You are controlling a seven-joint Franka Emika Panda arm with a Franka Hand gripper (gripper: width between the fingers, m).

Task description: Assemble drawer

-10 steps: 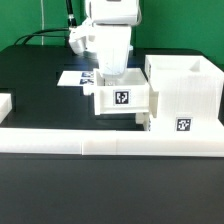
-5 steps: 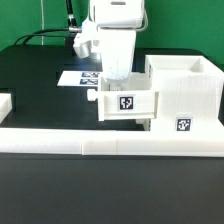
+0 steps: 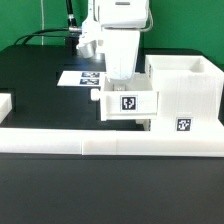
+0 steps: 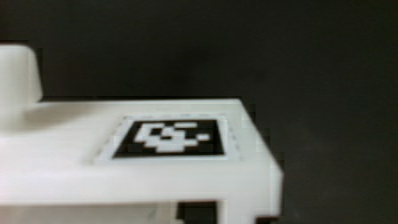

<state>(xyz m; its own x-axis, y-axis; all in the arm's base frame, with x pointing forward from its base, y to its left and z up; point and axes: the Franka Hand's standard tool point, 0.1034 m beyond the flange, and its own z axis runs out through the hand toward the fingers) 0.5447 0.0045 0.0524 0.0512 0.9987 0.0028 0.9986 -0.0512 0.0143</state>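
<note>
Alignment is what this step seems to call for: the tray (image 3: 127, 102) hangs at the open side of the housing (image 3: 185, 92), on the exterior view's left of it, and looks lifted off the black table (image 3: 40, 90), with its tagged face turned toward the camera. To do it well, the arm should keep the tray level and square to the opening, match its height to the slot, then push straight in slowly, easing off if an edge catches on the housing wall. Any tilt would likely jam it.

The tool (image 3: 118, 76) comes down from above onto the tray's top edge and appears to be clamped on it, fingers narrow, though the fingertips themselves are hidden behind the wall. The wrist view shows only a tag (image 4: 173, 138) and a white rim, blurred, against the dark table.
</note>
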